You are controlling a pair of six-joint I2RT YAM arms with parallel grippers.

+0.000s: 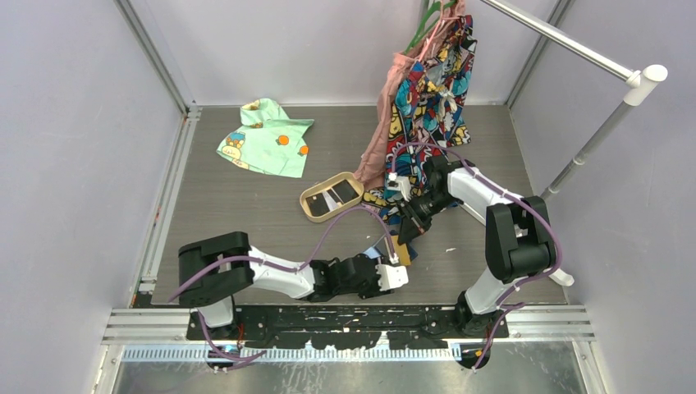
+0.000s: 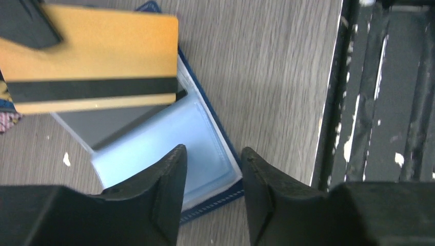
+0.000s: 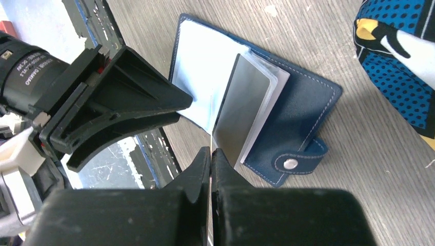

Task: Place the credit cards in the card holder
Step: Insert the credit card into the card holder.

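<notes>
Black fingers of the left tool [image 2: 213,154] stand part-way apart with nothing between them, poised low over the near corner of the card holder [image 2: 200,133]. The holder lies spread open on the counter [image 2: 277,61] directly beneath that tool, a position that looks meant to steady the pale pockets for loading. Just beyond the left tool's tips, 1 orange card [image 2: 92,46] with a black stripe hangs above the holder's far half. It is pinched at 1 corner by the right tool [image 3: 211,154], whose fingers are pressed together on its thin edge. The card appears lined up for a pocket but is not yet inside. Well beyond both tools, a tan tray [image 1: 312,215] holds dark cards [image 1: 341,194], seemingly awaiting their turn.
</notes>
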